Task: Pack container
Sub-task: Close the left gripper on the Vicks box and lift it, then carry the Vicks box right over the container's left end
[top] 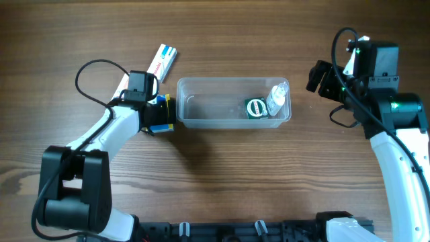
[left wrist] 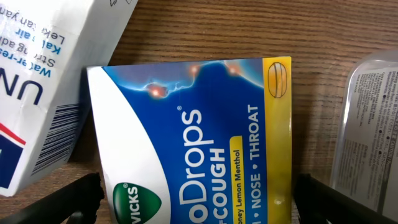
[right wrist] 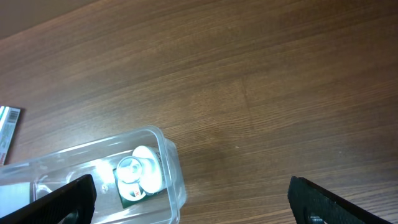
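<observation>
The clear container [top: 201,101] lies mid-table and holds a green box [top: 256,108] and a small clear bottle [top: 277,97] at its right end. My left gripper [top: 161,114] is just left of the container, low over the table. Its fingers [left wrist: 198,202] are spread wide and closely flank a blue and yellow Vicks cough-drop box [left wrist: 193,137], with a thin gap on each side. The container's corner [left wrist: 370,130] shows at the right of that view. My right gripper [top: 319,77] is open and empty, right of the container [right wrist: 171,165]; its view shows the bottle [right wrist: 146,168] and green box [right wrist: 130,191].
A white box with red and blue print [top: 163,62] lies angled behind the left gripper; it fills the upper left of the left wrist view [left wrist: 43,81], close to the Vicks box. Bare wood table [top: 222,175] lies in front of the container.
</observation>
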